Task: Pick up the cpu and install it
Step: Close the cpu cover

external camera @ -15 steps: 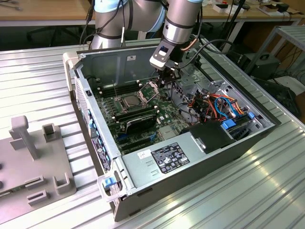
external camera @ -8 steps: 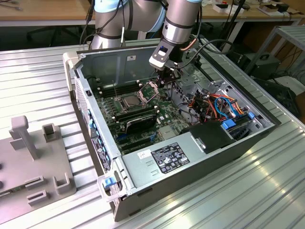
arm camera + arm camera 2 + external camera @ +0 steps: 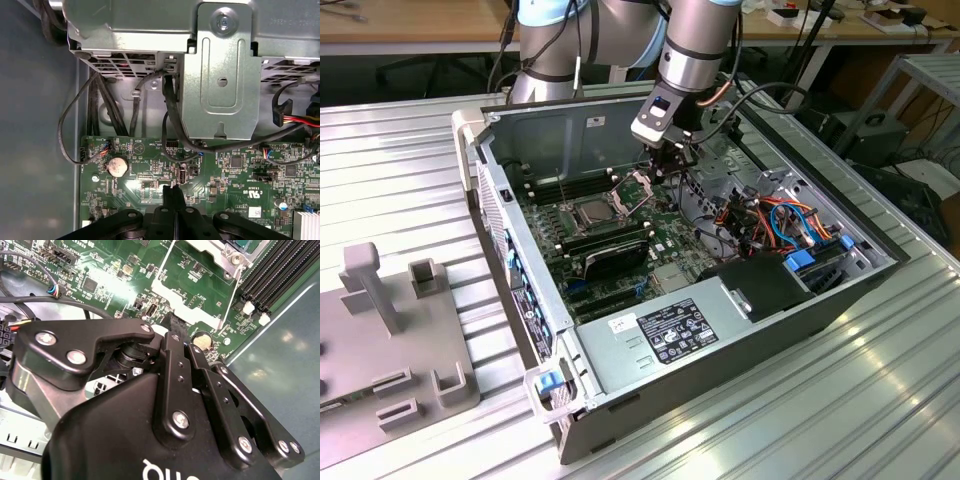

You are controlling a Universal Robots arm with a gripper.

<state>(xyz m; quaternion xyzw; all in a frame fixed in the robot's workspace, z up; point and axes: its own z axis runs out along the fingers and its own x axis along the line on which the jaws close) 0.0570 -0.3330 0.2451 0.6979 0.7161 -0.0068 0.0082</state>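
Inside the open computer case [image 3: 550, 130], end effector [image 3: 170, 190] pressed together over motherboard [image 3: 240, 170], cpu [image 3: 591, 212] lying flat on it

The ribbed aluminium table [image 3: 880, 400] is smooth with a soft sheen. The open grey sheet-metal computer case [image 3: 560, 135] looks dull, and its green circuit board [image 3: 150, 175] is glossy. The black gripper [image 3: 171, 190] is satin-finished, with bright steel screws [image 3: 181, 419]. At the case's nine o'clock stands a matt grey plastic stand [image 3: 390, 350].
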